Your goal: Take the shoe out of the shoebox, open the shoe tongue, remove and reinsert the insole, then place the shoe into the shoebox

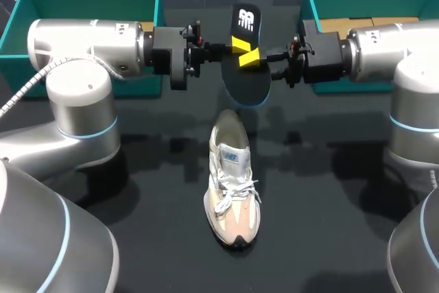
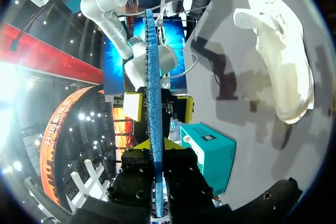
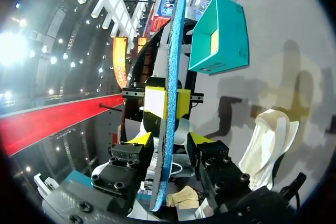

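Okay, head view first: shows the insole (image 1: 247,80) held edge-up in the air between left claw (image 1: 240,45) and right claw (image 1: 252,58), just over the heel of the shoe (image 1: 232,183), presumably for lining up the reinsert. Shows that shoe sole-down on the glossy black worktop (image 1: 329,224), cream mesh, tan suede, white laces. Left wrist view: catches its tips (image 2: 140,145) pinched tight on the thin blue foam edge. Right wrist view: looks like tips (image 3: 140,139) spread either side of the insole, not gripping, maybe ready for a handover.
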